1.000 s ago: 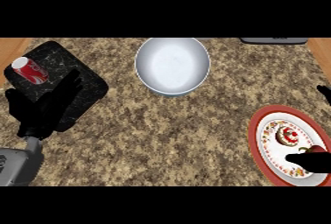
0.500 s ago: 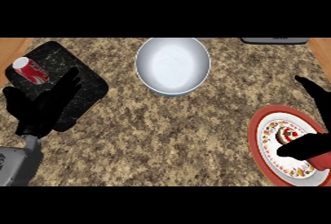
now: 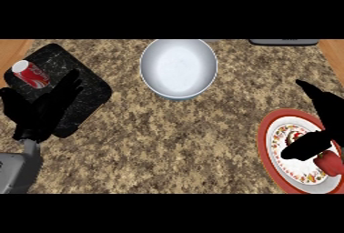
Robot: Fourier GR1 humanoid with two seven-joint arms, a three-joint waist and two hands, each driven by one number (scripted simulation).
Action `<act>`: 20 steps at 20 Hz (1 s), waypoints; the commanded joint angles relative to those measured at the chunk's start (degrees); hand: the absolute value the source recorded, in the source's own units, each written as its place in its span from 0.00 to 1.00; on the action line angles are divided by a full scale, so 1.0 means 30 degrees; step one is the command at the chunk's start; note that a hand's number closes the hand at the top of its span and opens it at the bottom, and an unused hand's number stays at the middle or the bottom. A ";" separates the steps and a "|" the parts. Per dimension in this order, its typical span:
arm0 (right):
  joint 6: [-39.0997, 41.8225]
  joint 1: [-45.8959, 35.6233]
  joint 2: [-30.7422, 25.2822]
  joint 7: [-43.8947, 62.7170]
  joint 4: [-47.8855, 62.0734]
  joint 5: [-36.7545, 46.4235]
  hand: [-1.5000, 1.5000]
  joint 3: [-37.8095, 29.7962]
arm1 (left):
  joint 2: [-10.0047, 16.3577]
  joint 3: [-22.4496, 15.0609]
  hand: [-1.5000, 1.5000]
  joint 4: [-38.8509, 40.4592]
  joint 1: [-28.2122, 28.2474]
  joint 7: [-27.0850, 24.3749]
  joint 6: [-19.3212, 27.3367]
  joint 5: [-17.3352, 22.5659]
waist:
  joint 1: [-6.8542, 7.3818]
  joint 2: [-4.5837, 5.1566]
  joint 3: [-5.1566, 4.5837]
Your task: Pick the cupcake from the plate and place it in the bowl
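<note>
Cupcake (image 3: 328, 164): on plate (image 3: 264, 145) at counter's right edge, not yet lifted. Right hand (image 3: 329, 118): above plate, fingers spread, thumb just beside cupcake, set for grasp, holding nothing. Bowl (image 3: 178, 68): top centre, well apart. Left hand (image 3: 43, 109): open, resting over black board (image 3: 94, 91).

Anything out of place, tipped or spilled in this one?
No, the red can on the dark board at far left stands upright, though the steep view may make it look tipped. The bowl, plate and cupcake look normal; nothing spilled.
</note>
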 commanded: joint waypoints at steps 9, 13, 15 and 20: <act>0.1656 -0.0088 0.0718 0.1233 0.2172 0.1237 0.00 0.0186 | -0.0988 0.0175 0.50 0.0100 -0.0122 0.0313 -0.0046 -0.1057 | -0.0056 0.0019 0.0011; 0.2253 -0.0465 0.1112 0.1000 0.2538 0.1310 0.00 -0.0678 | -0.1530 0.0157 0.50 -0.0716 0.0165 0.0460 0.0135 -0.1612 | -0.0060 0.0005 0.0011; 0.2839 -0.0696 0.0765 0.0150 0.3349 0.1051 0.00 -0.1477 | -0.0796 0.1458 0.50 0.0321 0.0012 -0.0079 -0.1098 -0.0702 | -0.0072 0.0011 0.0009; 0.1780 -0.0086 0.2145 -0.1433 0.5303 0.2995 0.00 -0.1140 | -0.1225 0.1108 0.50 -0.0819 0.0105 0.1042 -0.0901 -0.1487 | 0.0014 0.0011 0.0019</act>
